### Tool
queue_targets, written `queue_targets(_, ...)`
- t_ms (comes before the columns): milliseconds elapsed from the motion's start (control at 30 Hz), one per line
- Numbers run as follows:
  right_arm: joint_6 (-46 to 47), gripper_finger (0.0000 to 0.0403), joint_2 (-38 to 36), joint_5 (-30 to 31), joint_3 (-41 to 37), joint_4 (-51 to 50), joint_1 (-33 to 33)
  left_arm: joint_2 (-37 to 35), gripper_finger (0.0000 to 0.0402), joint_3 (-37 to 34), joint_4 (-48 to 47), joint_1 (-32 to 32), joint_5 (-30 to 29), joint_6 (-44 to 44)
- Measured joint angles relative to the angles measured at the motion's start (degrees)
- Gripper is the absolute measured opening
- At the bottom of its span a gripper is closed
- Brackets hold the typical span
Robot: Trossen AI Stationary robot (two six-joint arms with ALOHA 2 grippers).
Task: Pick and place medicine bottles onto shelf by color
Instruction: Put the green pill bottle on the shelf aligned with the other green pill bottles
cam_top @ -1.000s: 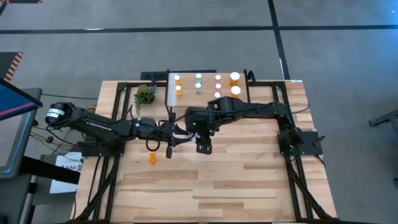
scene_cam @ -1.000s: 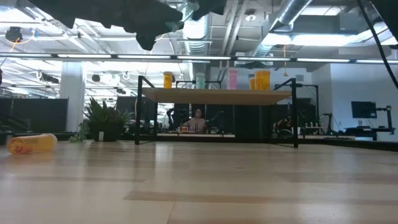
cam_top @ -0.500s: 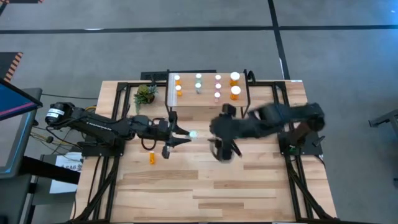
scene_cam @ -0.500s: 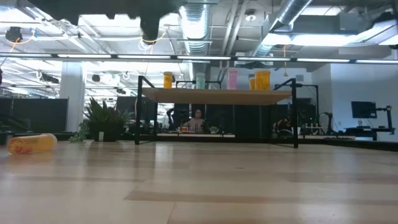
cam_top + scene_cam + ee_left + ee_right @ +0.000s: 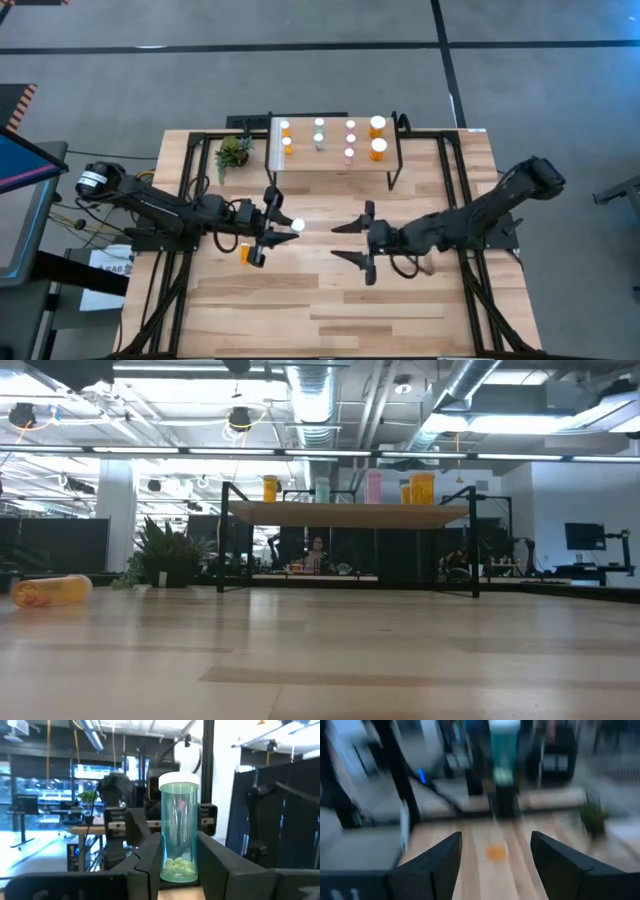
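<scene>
The left arm reaches in from the left edge of the counter, its forearm stretched toward the middle, and the left gripper (image 5: pixel 283 226) has its fingers (image 5: pixel 145 865) closed on a teal bottle (image 5: pixel 179 827), held upright. The right arm comes in from the right side, bent at the elbow and angled down toward the centre, with the right gripper (image 5: pixel 350 243) spread wide, nothing between its fingers (image 5: pixel 442 862)
</scene>
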Motion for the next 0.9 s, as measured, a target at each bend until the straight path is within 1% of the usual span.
queue_targets(67, -5.66, 0.026, 0.58, -0.01, -6.65, 18.38, 0.0, 1.38, 0.0086, 0.04, 1.91, -0.67, -1.31, 0.03)
queue_targets(133, -10.12, 0.026, 2.64, 0.0, -11.5, 32.91, -0.35, 3.88, 0.0086, 0.09, 5.57, -1.25, -1.92, -0.01)
queue_targets(200, -12.38, 0.026, 5.69, -0.02, -14.18, 43.92, -1.25, 6.91, 0.0086, 0.2, 9.39, -1.75, -2.13, -0.03)
queue_targets(267, -12.4, 0.026, 8.38, -0.06, -15.1, 49.95, -2.41, 10.21, 0.0086, 0.2, 14.35, -1.98, -2.74, -0.46)
queue_targets(367, -12.14, 0.026, 11.99, -0.15, -14.42, 53.13, -3.66, 14.14, 0.0086, 0.22, 20.33, -1.98, -3.23, -1.11)
queue_targets(533, -11.67, 0.026, 14.96, -0.37, -13.49, 55.79, -4.42, 18.0, 0.0086, 0.56, 23.14, -1.72, -4.5, -1.17)
queue_targets(600, -10.84, 0.026, 15.07, -0.47, -13.46, 56.49, -4.91, 18.59, 0.0086, 1.07, 22.16, -1.7, -5.09, -1.14)
queue_targets(800, -7.4, 0.026, 15.07, -6.28, -13.46, 56.29, -7.0, 18.58, 0.0086, 2.74, 17.45, -1.68, -6.28, -0.2)
queue_targets(900, -5.27, 0.026, 15.07, -7.83, -13.46, 55.22, -7.83, 18.58, 0.0086, 3.54, 15.63, -1.58, -6.36, 0.39)
